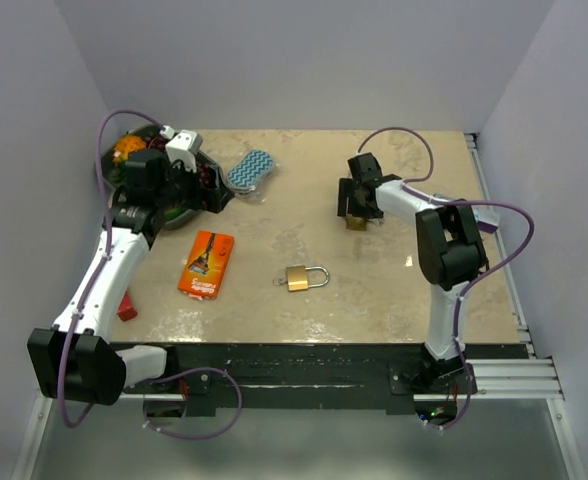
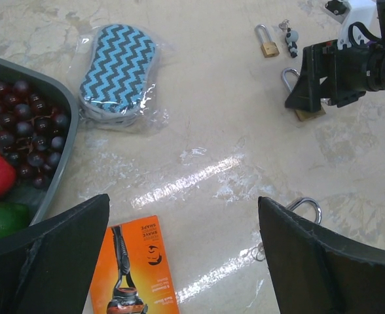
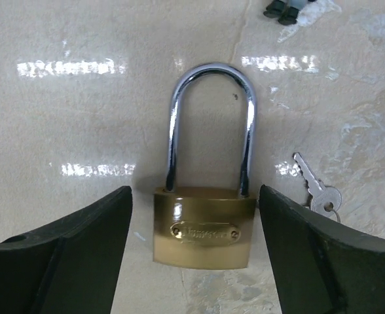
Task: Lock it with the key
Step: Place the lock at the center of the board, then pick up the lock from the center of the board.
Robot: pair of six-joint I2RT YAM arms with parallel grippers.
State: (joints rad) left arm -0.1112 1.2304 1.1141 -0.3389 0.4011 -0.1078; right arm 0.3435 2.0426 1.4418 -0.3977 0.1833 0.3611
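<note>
A brass padlock (image 3: 203, 227) with a long steel shackle lies flat on the table, shackle pointing away from the wrist. My right gripper (image 3: 196, 196) is open, with one finger on each side of the lock's body and a gap on both sides. A silver key (image 3: 317, 186) lies just right of the lock. In the top view the right gripper (image 1: 356, 212) sits over this lock at back centre. My left gripper (image 2: 183, 204) is open and empty, held above the table near the bowl (image 1: 212, 192).
A second brass padlock (image 1: 304, 277) lies mid-table. A small padlock (image 2: 268, 42) with keys (image 2: 289, 36) lies beyond the right gripper. An orange razor pack (image 1: 206, 264), a zigzag sponge (image 1: 251, 168) and a fruit bowl (image 2: 42, 82) lie on the left. A red object (image 1: 126, 307) lies at the left edge.
</note>
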